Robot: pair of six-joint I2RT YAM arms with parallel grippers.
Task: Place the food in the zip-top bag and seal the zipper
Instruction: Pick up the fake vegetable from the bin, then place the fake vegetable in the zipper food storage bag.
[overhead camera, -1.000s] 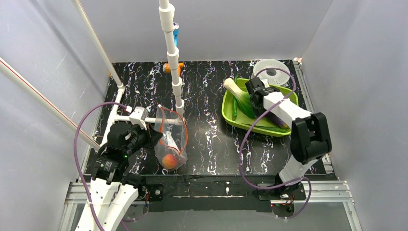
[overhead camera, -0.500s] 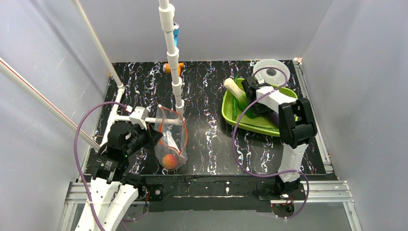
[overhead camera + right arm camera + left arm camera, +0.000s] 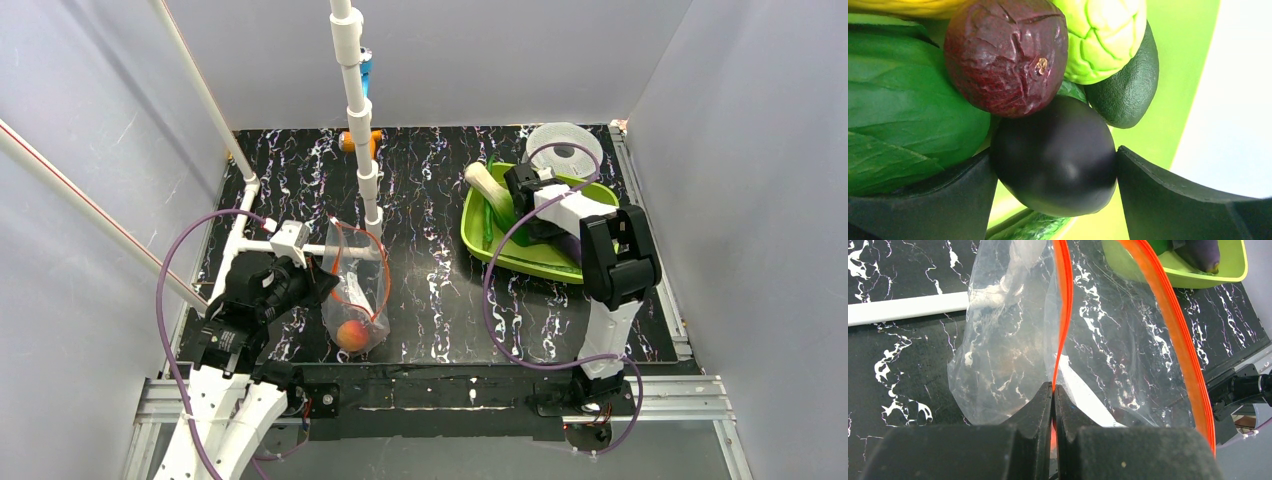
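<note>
The clear zip-top bag (image 3: 355, 290) stands open at the left, with an orange-red peach (image 3: 351, 334) at its bottom. My left gripper (image 3: 318, 283) is shut on the red-orange zipper (image 3: 1063, 315) at the mouth's left side, as the left wrist view (image 3: 1053, 387) shows. My right gripper (image 3: 520, 205) is down in the lime-green tray (image 3: 540, 265). In the right wrist view (image 3: 1055, 150) its fingers press both sides of a smooth dark purple plum (image 3: 1053, 165). A wrinkled maroon fruit (image 3: 1005, 55), a light green leafy ball (image 3: 1103, 35), a dark green avocado (image 3: 1128, 90) and green pods (image 3: 1033, 227) crowd around it.
A white pipe stand (image 3: 358, 110) rises behind the bag, with a cross pipe (image 3: 908, 307) beside it. A pale leek-like vegetable (image 3: 490, 190) lies in the tray's left part. A round white lid (image 3: 563, 148) sits behind the tray. An orange object (image 3: 348, 141) is at the back.
My right arm swung left and reached deeper into the tray, and has since held nearly still. The left gripper and the bag have not moved.
</note>
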